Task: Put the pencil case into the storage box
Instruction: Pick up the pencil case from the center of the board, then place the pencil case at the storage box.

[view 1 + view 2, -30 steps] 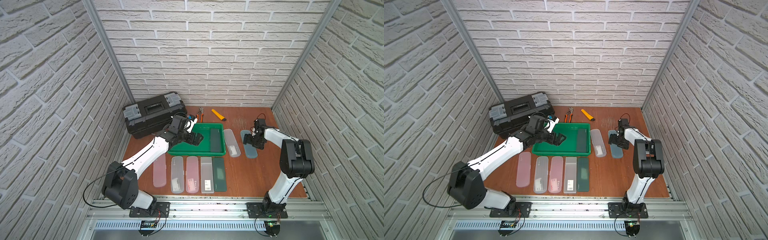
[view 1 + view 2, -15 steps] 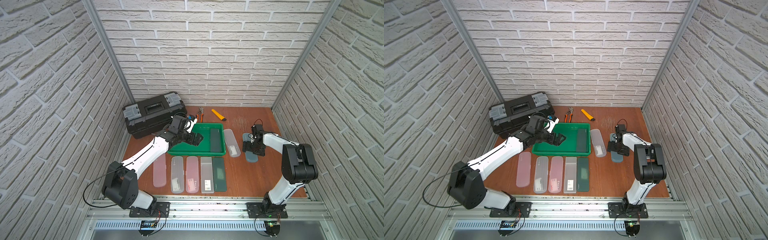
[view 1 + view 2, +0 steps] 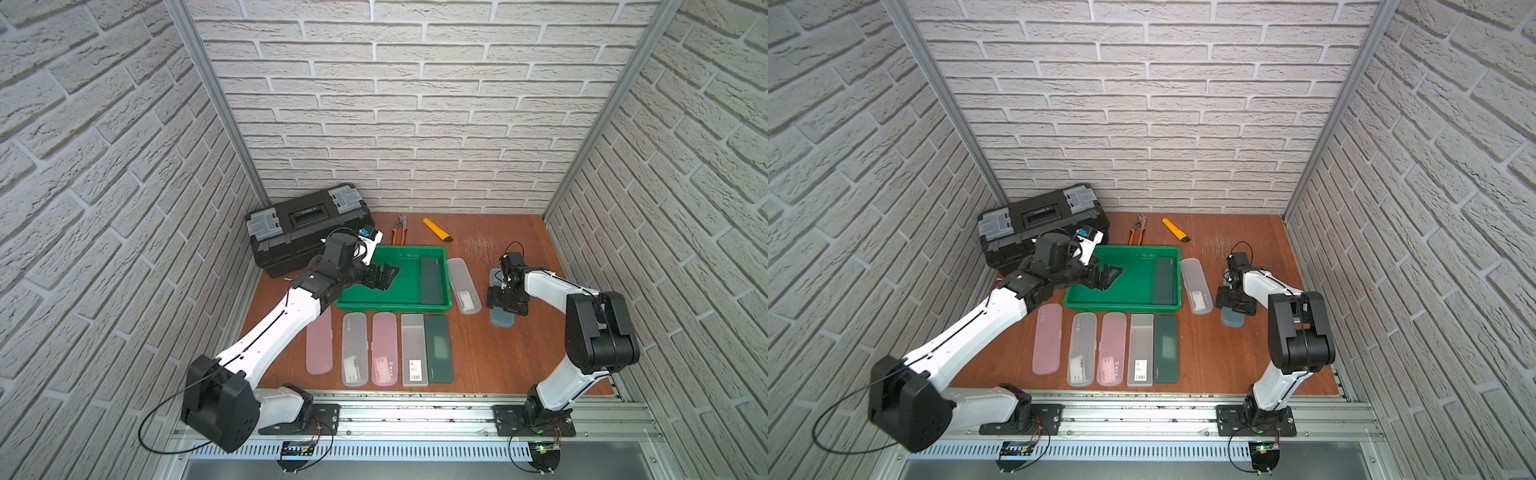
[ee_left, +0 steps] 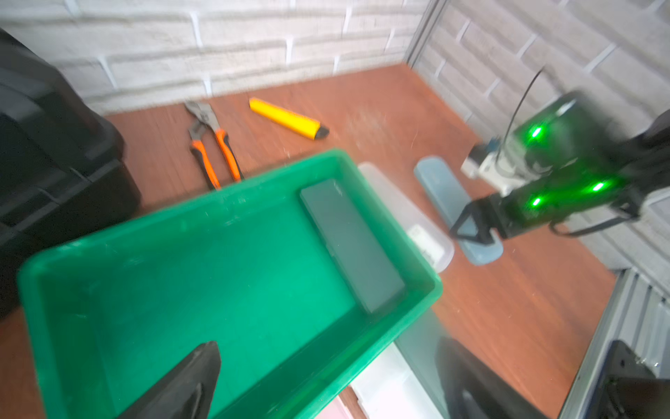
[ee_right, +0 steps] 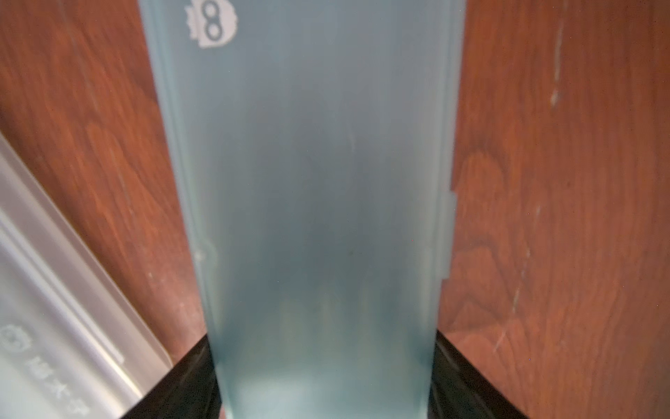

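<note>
Right pincer straddles the blue pencil case across its narrow width, jaws drawn in so that a pad sits against each long edge; how firm the grip is I cannot tell. Left pincer hangs wide open and empty over the 9 o'clock part of the storage box.

The case lies flat on the bench at 3 o'clock of the box, beyond a frosted clear case. Its long axis runs 12 to 6 in both top views, roughly parallel to the dark green case already in the box.

It looks like a thin translucent plastic shell – probably light, fairly stiff and smooth enough to slip. A hold across the width near mid-length seems right – squeezing gently, since a small tab on one long edge suggests a lid that could flex or spring open.
</note>
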{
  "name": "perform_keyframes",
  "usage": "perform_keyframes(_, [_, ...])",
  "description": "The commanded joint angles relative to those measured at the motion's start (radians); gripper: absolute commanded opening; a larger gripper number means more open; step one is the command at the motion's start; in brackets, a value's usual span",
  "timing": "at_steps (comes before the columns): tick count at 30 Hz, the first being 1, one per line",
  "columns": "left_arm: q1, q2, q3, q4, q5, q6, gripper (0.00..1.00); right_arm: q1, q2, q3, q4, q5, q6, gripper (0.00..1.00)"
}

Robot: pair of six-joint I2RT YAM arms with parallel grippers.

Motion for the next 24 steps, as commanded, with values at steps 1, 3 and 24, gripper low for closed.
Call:
perform_keyframes(1, [0.001,-0.010,-0.019,0.113,0.101,-0.013,0.98,0.038,-0.106,0.033,-0.077,0.044,0.017,0.61])
perform_keyframes(3, [0.003,-0.005,-0.007,0.096,0.113,-0.013,0.99,0.054,-0.148,0.064,-0.119,0.056,0.021,0.61])
perform_keyframes(24, [0.237,0.030,-0.063,0.173,0.380,-0.131,0.99,0.343,-0.173,0.457,-0.179,0.016,0.247,0.60])
